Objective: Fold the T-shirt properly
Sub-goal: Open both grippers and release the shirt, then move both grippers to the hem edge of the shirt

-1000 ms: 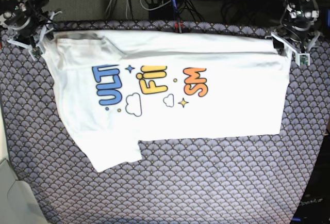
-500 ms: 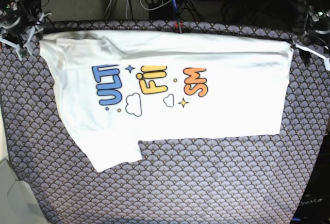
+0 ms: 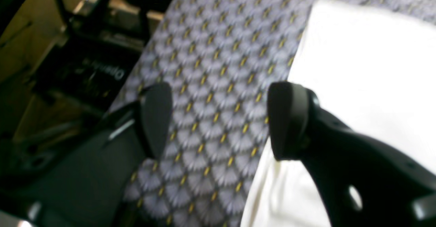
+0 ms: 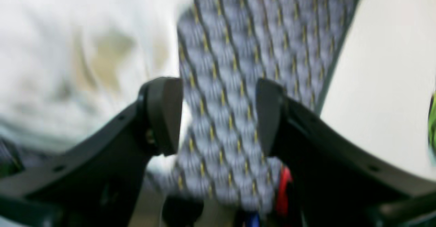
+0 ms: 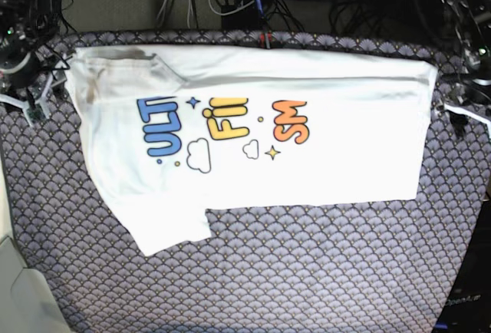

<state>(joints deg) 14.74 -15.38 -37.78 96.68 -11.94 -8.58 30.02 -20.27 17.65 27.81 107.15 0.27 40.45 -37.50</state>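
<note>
Both grippers have let go and backed off the cloth; my left gripper [image 3: 218,121] hangs spread over the patterned mat [image 3: 211,67], empty, just beside the T-shirt [image 5: 261,141]; my right gripper [image 4: 218,114] is likewise spread and empty at the collar end; farther out, the shirt lies flat, print up, one long fold laid, so I judge the next fold is due.

Bright overhead view (wrist views blurred)
</note>
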